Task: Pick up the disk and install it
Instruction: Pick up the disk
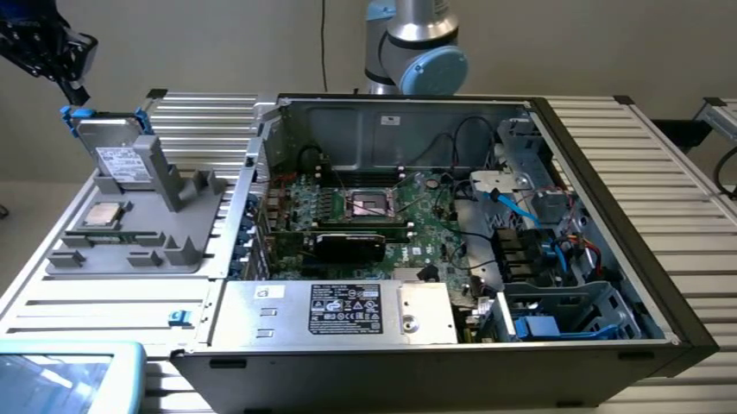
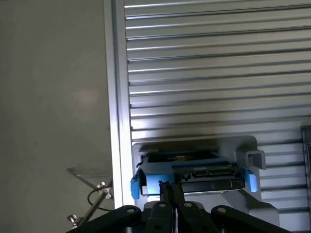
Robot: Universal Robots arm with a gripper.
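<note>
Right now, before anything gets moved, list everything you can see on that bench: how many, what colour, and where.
disk: one, silver-grey with blue rails, upright in the fixture at the exterior view's left
fixture: one, grey, on the table beside the computer case
chip: one, silver square, flat on the fixture in front of the disk
computer case: one, black, open-topped, mid-table
motherboard: one, green, inside the case
power supply box: one, silver with black label, at the case's near edge
cables: several, blue, inside the case towards the exterior view's right
table: one, silver, slatted
robot arm: one, grey and light blue, behind the case
gripper: one, black, shut, at the disk's top edge
</note>
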